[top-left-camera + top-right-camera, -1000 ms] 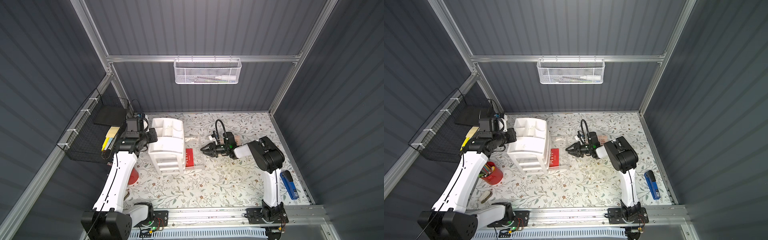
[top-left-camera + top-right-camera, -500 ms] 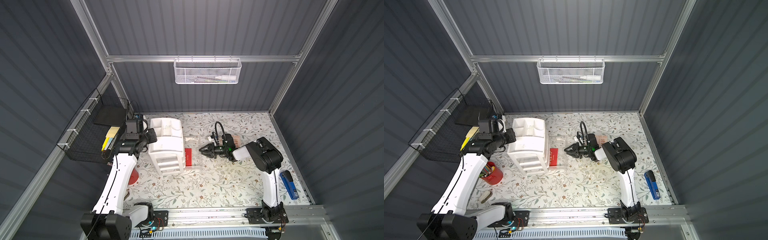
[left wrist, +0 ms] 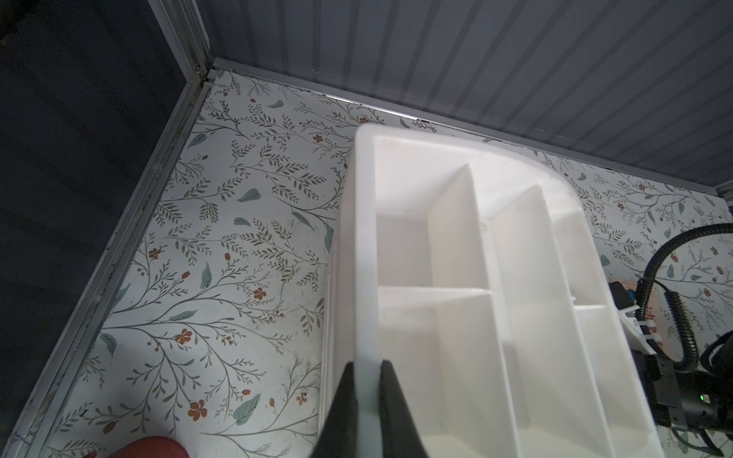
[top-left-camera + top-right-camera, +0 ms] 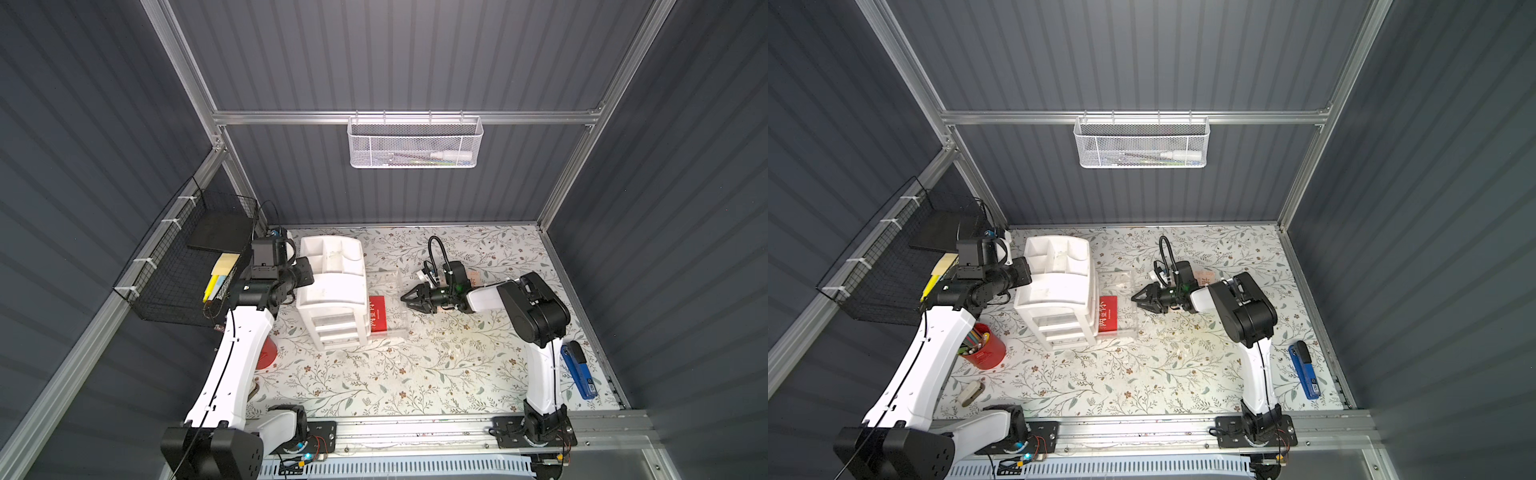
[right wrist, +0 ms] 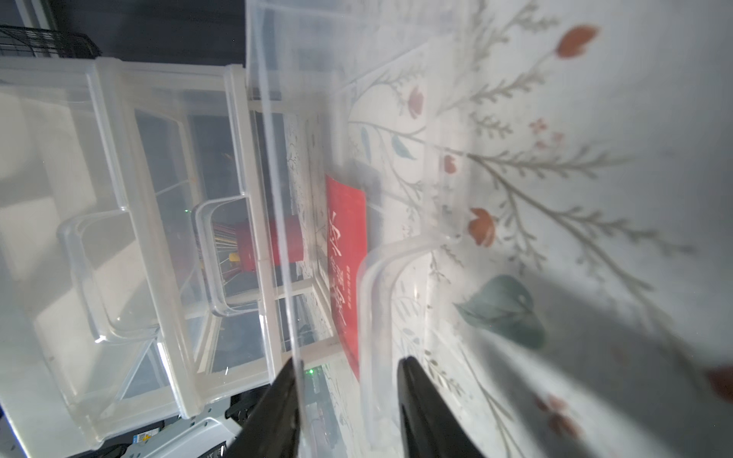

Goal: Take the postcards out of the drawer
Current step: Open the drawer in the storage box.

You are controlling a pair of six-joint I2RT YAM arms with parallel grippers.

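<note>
Red postcard [image 4: 377, 313], thin and light, flat in drawer [image 4: 395, 286]: likely lift by an edge. Right pincer [image 4: 406, 302] spread; left pincer [image 3: 367, 364] pinches organizer [image 3: 456, 238].

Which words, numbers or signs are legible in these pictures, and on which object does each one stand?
Red postcard in the clear drawer: large white Chinese characters, too blurred to quote with certainty; a smaller line beside them, too small.
Peach card: dark print, too small to read.
Blue tool: pale label at one end, too small to read.
No text can be quoted.
</note>
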